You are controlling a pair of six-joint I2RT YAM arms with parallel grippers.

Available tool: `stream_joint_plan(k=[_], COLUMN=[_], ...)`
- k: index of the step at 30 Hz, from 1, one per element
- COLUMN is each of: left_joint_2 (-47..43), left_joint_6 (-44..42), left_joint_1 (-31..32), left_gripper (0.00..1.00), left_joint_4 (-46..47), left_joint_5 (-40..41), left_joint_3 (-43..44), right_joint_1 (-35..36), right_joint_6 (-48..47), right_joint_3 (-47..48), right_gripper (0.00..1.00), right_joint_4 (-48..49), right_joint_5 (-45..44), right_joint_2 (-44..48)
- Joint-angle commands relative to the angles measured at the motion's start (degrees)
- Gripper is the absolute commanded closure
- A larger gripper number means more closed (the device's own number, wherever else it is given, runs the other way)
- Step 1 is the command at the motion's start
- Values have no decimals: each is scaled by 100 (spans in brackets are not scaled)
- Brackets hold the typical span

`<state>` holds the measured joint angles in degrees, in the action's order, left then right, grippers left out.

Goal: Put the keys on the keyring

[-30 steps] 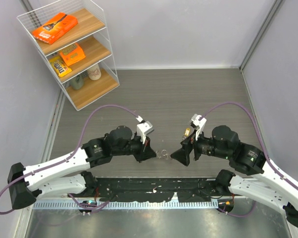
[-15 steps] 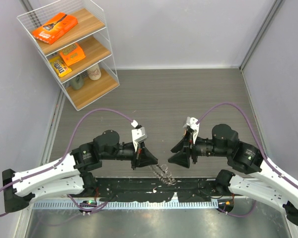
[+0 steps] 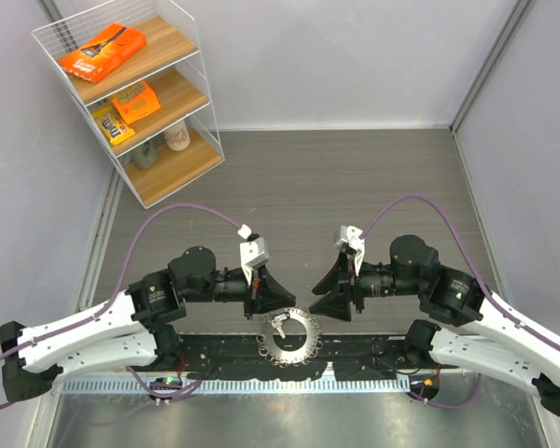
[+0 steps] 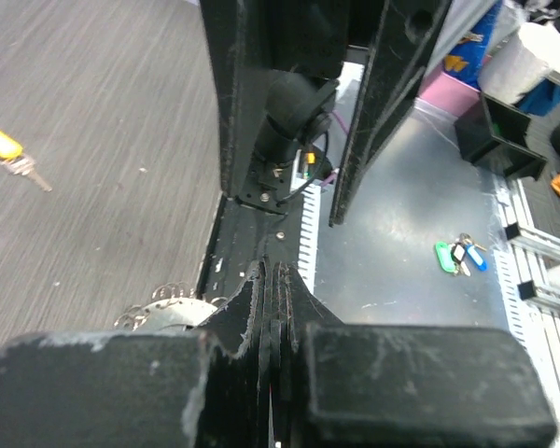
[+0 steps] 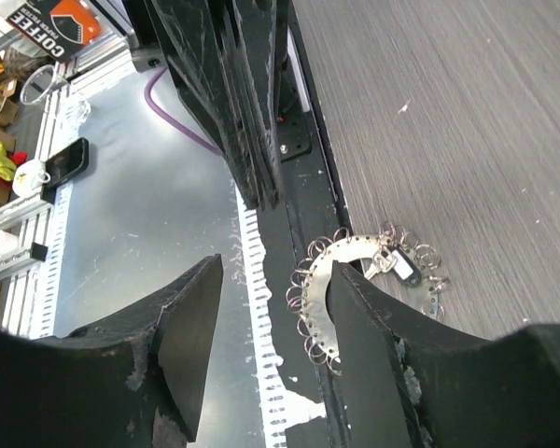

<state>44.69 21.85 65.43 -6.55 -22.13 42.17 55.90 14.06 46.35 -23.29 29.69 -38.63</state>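
The keyring [image 3: 289, 338], a flat silvery loop edged with several small rings, lies at the table's near edge, partly on the black base strip. It also shows in the right wrist view [image 5: 347, 266] and in part in the left wrist view [image 4: 159, 314]. A silvery key with a dark head [image 5: 401, 265] lies on the loop's far side [image 3: 280, 324]; I cannot tell whether it is attached. A silvery key with a yellow tag [image 4: 2, 143] lies on the table in the left wrist view. My left gripper [image 3: 282, 302] is shut and empty just beyond the loop. My right gripper [image 3: 325, 292] is open above its right side [image 5: 275, 271].
A wire shelf [image 3: 135, 98] with snack packs stands at the back left. A metal bench with a slotted rail [image 3: 261, 383] runs below the table's near edge. Keys with green and blue tags [image 4: 457, 254] lie on that bench.
The keyring was up between the two grippers a second ago. It has dropped and now lies flat at the near edge. Both grippers have moved nearer.
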Motion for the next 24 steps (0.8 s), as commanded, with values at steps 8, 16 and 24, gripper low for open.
stream_joint_plan(k=[8,16,24], left_joint_2=[-250,-1373,-2148], left_joint_6=[653,1717,2095], left_joint_1=[31,31,31], left_gripper=[83,45,30], left_joint_4=[-1103,-2244,-2949], left_joint_5=[2168,3829,4112], left_joint_3=[-437,-790,-1000], right_joint_1=[341,1895,2628], right_joint_6=[378,45,-623], right_joint_3=[-934,-1277,-1374], right_gripper=[37,28,29], right_joint_4=[430,860,1703], right_joint_5=[-507,-1684,-2222], right_joint_2=[-100,-715,-1313])
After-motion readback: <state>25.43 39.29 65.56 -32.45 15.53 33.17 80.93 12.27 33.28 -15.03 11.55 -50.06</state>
